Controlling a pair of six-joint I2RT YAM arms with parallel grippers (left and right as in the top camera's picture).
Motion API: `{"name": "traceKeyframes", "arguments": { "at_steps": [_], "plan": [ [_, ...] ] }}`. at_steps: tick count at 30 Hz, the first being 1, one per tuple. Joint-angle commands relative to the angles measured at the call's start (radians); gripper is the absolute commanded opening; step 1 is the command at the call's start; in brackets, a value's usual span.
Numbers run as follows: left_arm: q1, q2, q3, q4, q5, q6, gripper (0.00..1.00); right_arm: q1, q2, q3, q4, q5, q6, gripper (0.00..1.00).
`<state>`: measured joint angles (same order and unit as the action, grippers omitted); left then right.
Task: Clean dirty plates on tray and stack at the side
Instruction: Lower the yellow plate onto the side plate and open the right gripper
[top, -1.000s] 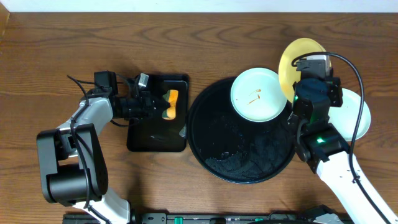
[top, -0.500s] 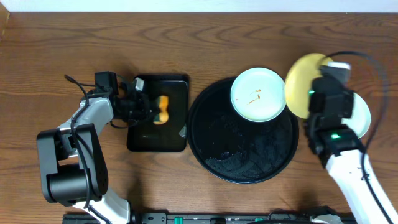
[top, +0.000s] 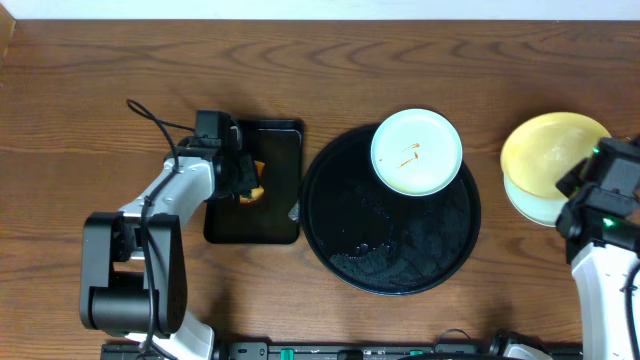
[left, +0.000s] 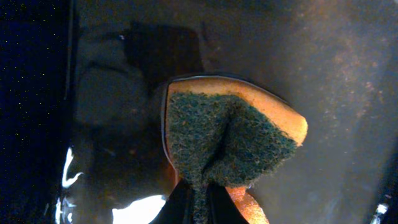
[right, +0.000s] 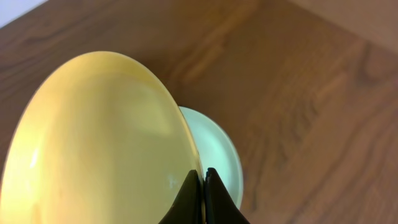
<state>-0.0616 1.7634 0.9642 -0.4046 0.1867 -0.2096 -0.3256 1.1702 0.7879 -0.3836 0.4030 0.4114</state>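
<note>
Brown wooden table (top: 100, 90) runs across the whole overhead view, with a pale wall strip along its far edge. At the right, the right jaws are pinched tight on the near rim of the pale yellow round plate (right: 99, 143), which hangs tilted over a pale bluish-white round plate (top: 535, 207) lying on the table well right of the tray. Whether the two plates touch cannot be told. The step in hand looks like stacking at the side. The next move calls for levelling the yellow plate, centring it over the lower one and letting go only once it is seated, because a tilted release could make it slide off.

One more pale bluish-white plate with thin orange smears (top: 417, 152) sits at the far right of the large round glossy black tray (top: 390, 250), close against its raised rim. It probably needs wiping.

At the left, the left jaws are clamped on an orange sponge with a dark green scouring face (left: 227, 140), held low over the smaller rectangular black tray (top: 272, 220). To reach the smeared plate the sponge must cross both trays' rims. Nothing else stands between them.
</note>
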Motion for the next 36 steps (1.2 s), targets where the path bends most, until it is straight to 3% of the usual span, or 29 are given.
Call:
{"name": "traceKeyframes", "arguments": {
  "at_steps": [1,4,8,12,14,20,22,23,24,26,27,31,33,36],
  "plan": [
    [-0.017,0.014,0.002,-0.019,-0.072,-0.006,0.08,-0.061,0.013,0.003,-0.013,-0.019,0.101,0.01],
    [-0.016,0.014,0.002,-0.032,-0.044,-0.001,0.07,-0.107,0.042,0.003,-0.023,-0.019,0.109,0.01],
    [-0.016,0.013,0.002,-0.031,0.119,0.134,0.07,-0.150,0.084,0.003,-0.024,-0.020,0.108,0.01],
    [-0.016,0.000,0.004,-0.020,0.057,0.098,0.12,-0.169,0.134,0.003,-0.024,-0.055,0.108,0.01],
    [-0.016,-0.012,0.004,-0.017,0.050,0.092,0.08,-0.174,0.158,0.003,-0.024,-0.065,0.108,0.01],
    [-0.016,-0.026,0.004,-0.033,0.030,0.104,0.07,-0.178,0.212,0.003,-0.024,-0.064,0.108,0.01],
    [-0.016,-0.026,0.004,-0.047,-0.048,0.018,0.08,-0.178,0.216,0.003,-0.023,-0.064,0.108,0.01],
    [-0.016,-0.026,0.004,-0.051,-0.049,-0.008,0.08,-0.178,0.216,0.003,-0.021,-0.065,0.108,0.05],
    [-0.016,-0.026,0.004,-0.050,-0.017,-0.005,0.07,-0.178,0.216,0.003,-0.016,-0.068,0.108,0.15],
    [-0.016,-0.026,0.004,-0.043,0.114,0.095,0.07,-0.178,0.215,0.003,0.007,-0.106,0.103,0.38],
    [-0.016,-0.026,0.004,-0.043,0.164,0.138,0.07,-0.178,0.215,0.003,0.021,-0.146,0.085,0.43],
    [-0.016,-0.026,0.004,-0.050,0.119,0.140,0.08,-0.175,0.215,0.003,0.123,-0.483,-0.053,0.47],
    [-0.016,-0.026,0.004,-0.051,0.042,0.093,0.17,-0.164,0.215,0.003,0.163,-0.661,-0.092,0.48],
    [-0.016,-0.026,0.004,-0.050,-0.026,0.039,0.17,-0.128,0.215,0.003,0.186,-0.877,-0.142,0.49]
  ]
}}
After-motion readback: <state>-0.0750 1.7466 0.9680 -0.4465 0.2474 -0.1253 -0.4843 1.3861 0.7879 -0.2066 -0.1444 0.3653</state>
